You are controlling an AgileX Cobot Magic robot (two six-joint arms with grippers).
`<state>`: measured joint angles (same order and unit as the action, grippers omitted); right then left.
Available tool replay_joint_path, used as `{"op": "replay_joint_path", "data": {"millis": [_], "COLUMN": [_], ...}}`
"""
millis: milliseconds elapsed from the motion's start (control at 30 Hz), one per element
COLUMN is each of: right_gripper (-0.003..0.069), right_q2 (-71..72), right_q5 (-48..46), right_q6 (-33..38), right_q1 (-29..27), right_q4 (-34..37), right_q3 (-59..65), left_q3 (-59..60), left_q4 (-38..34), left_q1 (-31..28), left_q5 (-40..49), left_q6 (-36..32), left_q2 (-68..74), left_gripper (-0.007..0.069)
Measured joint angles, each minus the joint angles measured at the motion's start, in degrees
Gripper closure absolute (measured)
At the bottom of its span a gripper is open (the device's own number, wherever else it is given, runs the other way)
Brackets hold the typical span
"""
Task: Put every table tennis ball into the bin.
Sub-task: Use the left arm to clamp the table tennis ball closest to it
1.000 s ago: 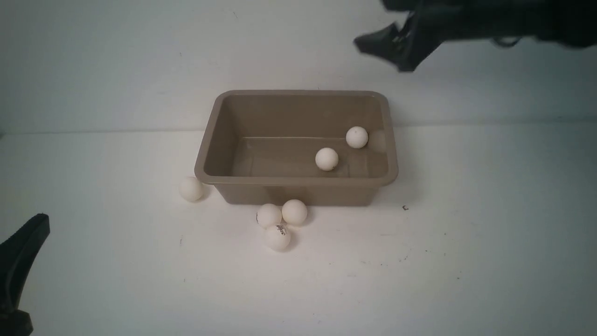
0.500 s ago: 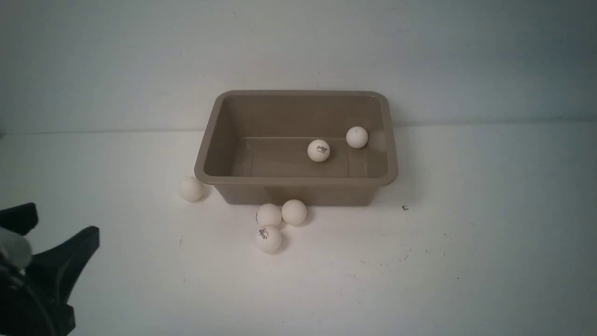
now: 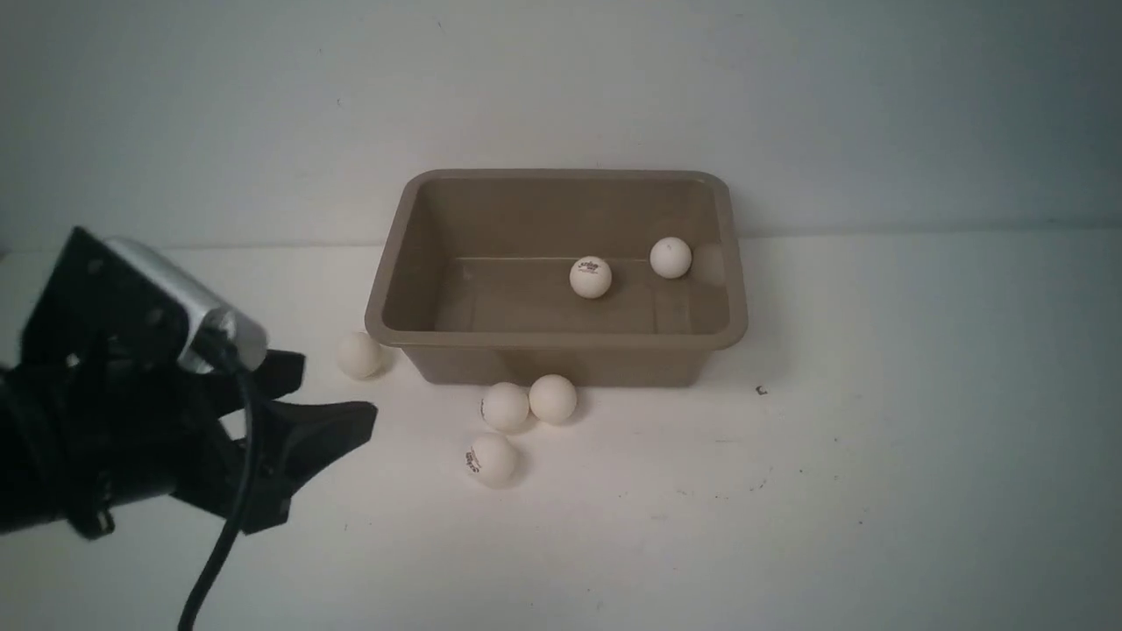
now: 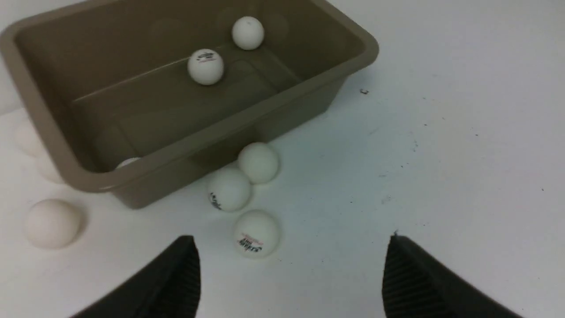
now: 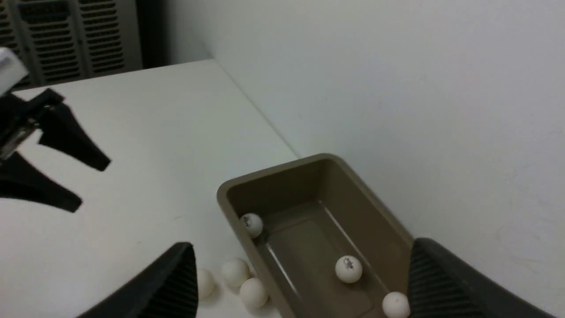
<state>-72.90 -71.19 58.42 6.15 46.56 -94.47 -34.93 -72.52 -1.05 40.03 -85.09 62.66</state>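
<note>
The bin (image 3: 561,338) sits mid-table by the back wall with three table tennis balls inside: a printed ball (image 3: 590,277), a plain ball (image 3: 671,258) at the right end, and a third ball (image 5: 252,224) tucked in the near left corner (hidden behind the rim from the front). Six are out on the table (image 3: 877,491): two beside the bin's left end (hidden from the front), a lone ball (image 3: 358,355) beside the bin's left front corner, a touching pair (image 3: 505,407) against the front wall, and a marked ball (image 3: 492,459) just before them. The left gripper (image 3: 339,386) hangs well above the table, jaws wide, empty, aimed at that cluster. The right gripper (image 5: 302,243) is high up, off to the side of the bin, jaws spread, nothing in them.

Here's the danger, I'd say: a finger clips the pair and scatters them, or a smooth ball squirts out of the pinch. The bin wall crowds the pair and the lone ball.
</note>
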Motion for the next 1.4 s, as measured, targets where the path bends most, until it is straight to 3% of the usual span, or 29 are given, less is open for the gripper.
{"op": "replay_joint_path", "data": {"millis": [333,667,1133,1333,1400], "right_gripper": [0.0078,0.0078,0.0078,0.0078,0.0078], "right_q2": [0.0,0.0,0.0,0.0,0.0], "right_q5": [-0.6,0.3,0.3,0.3,0.2], "right_q6": [-0.8,-0.9,-1.0,-1.0,-1.0], "right_q1": [0.0,0.0,0.0,0.0,0.0], "right_q4": [-0.1,-0.1,-0.1,-0.1,-0.1], "right_q3": [0.0,0.0,0.0,0.0,0.0], "left_q3": [-8.8,-11.0,-11.1,-11.3,-11.6], "left_q4": [7.1,8.2,8.0,7.6,7.6], "left_q1": [0.9,11.3,12.0,12.0,12.0], "left_q5": [2.0,-7.7,-14.7,-17.5,-17.7], "left_q6": [-1.8,-3.7,-2.2,-1.7,-1.7], "left_q2": [21.5,30.8,39.7,40.7,40.7], "left_gripper": [0.0125,0.0125,0.0127,0.0282,0.0278]}}
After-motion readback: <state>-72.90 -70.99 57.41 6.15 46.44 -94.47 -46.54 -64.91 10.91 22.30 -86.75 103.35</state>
